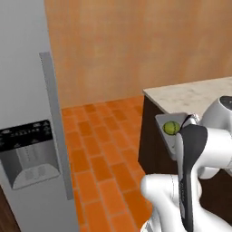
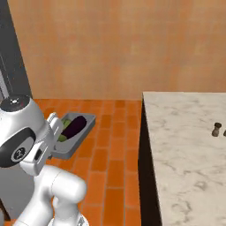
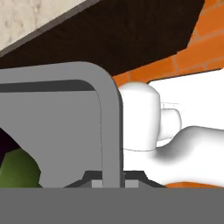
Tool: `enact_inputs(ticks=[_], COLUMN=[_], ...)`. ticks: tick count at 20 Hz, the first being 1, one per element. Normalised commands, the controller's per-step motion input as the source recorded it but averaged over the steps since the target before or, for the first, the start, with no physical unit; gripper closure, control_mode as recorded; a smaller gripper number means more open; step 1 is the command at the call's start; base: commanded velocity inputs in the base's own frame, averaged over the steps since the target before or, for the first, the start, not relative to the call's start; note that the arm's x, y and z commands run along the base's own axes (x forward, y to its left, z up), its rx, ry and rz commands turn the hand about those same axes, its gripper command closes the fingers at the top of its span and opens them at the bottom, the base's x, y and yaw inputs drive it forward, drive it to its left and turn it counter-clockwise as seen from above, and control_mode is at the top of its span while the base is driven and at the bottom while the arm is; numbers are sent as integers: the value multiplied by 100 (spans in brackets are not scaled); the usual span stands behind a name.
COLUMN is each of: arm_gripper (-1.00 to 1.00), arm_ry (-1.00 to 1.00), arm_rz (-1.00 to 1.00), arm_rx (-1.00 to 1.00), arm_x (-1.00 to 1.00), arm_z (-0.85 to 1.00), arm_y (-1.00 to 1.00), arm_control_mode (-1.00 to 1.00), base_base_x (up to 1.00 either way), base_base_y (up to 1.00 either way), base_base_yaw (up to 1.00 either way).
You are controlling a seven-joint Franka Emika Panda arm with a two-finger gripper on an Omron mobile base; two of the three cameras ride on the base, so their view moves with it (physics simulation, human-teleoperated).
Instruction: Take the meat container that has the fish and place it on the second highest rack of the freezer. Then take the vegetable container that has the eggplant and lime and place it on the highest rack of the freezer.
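Observation:
My gripper [image 3: 110, 180] is shut on the rim of the grey vegetable container [image 3: 65, 127], holding it in the air beside the counter's dark side. In the right base view the container [image 2: 83, 132] carries the dark purple eggplant [image 2: 76, 126], with a bit of green beside it. The lime [image 1: 171, 128] sits in the container [image 1: 168, 141] in the left base view, and a green curve of the lime [image 3: 17, 170] shows in the hand view. The freezer [image 1: 27, 90] stands at the left with its door and dispenser panel [image 1: 28, 152] facing me. Its racks, the meat container and the fish are out of view.
A marble-topped counter [image 2: 185, 145] with dark sides lies to the right, and a small dark shaker [image 2: 216, 129] stands on it. Orange tiled floor [image 1: 99, 149] stretches between freezer and counter. A wooden wall [image 1: 136, 45] closes the back.

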Motion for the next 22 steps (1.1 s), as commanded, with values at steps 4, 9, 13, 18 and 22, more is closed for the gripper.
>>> enact_inputs(ticks=[4,9,13,18,22], arm_gripper=[100,100,100,100,100], arm_ry=[0,0,0,0,0], arm_rz=[0,0,0,0,0], arm_rx=[0,0,0,0,0], arm_x=[0,0,0,0,0], arm_z=[0,0,0,0,0], arm_y=[0,0,0,0,0], arm_control_mode=[100,100,100,100,100], base_base_x=[100,100,100,100,100], base_base_y=[-34,-26,-24,-51,-50], base_base_yaw=[37,41,41,47,52])
